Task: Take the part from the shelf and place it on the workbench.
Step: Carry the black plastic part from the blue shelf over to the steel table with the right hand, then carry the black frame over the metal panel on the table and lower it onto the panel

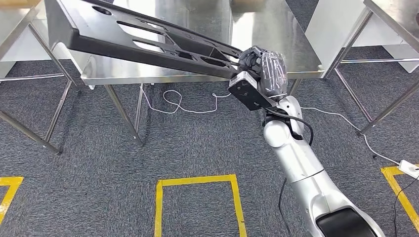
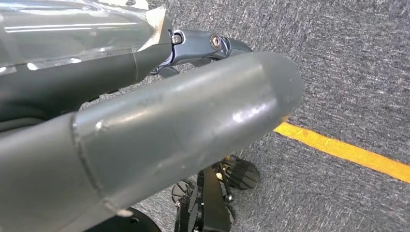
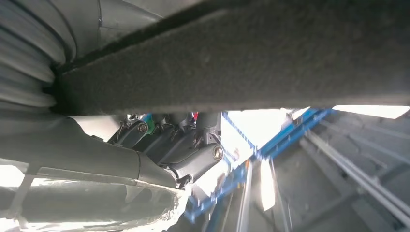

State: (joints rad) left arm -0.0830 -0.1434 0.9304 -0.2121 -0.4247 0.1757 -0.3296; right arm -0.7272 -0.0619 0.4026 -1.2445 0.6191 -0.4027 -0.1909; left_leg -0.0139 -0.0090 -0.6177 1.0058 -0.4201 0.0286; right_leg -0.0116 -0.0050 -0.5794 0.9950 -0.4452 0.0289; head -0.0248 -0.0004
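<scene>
A: Grip status?
B: My right hand (image 1: pixel 264 66) had its fingers (image 3: pixel 193 145) wrapped around one end of the part (image 1: pixel 148 42), held out over the workbench (image 1: pixel 291 54).
A: Procedure?
B: I judged it best to level the part, lower slowly, then release.

Right robot hand (image 1: pixel 264 69) clenched, arm extended forward; left robot hand (image 2: pixel 145 125) hanging.
</scene>
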